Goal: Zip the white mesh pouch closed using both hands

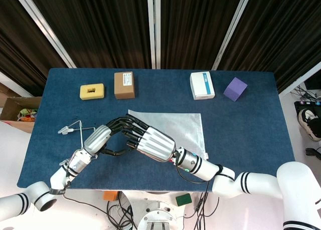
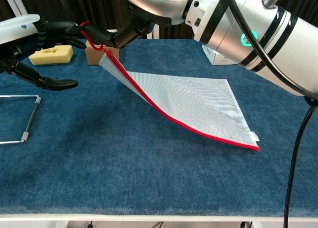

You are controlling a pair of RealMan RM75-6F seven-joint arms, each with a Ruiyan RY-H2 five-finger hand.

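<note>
The white mesh pouch (image 1: 175, 126) (image 2: 198, 101) lies mid-table with its red zipper edge (image 2: 174, 119) toward me. Its left corner is lifted off the cloth. My right hand (image 1: 150, 141) (image 2: 130, 30) reaches in from the right and pinches the red pull cord (image 2: 95, 39) at that raised corner. My left hand (image 1: 103, 135) (image 2: 37, 44) hovers just left of it with fingers spread. Its upper fingertips (image 2: 67, 27) reach the cord's loop and its thumb (image 2: 54, 82) hangs well below. In the head view the two hands overlap and hide the corner.
A thin metal wire frame (image 1: 75, 126) (image 2: 27, 119) lies left of the pouch. Along the far edge stand a yellow block (image 1: 92, 91) (image 2: 49, 54), a brown box (image 1: 124, 84), a white box (image 1: 202, 85) and a purple block (image 1: 235, 88). The blue table cloth (image 2: 149, 173) covers the table.
</note>
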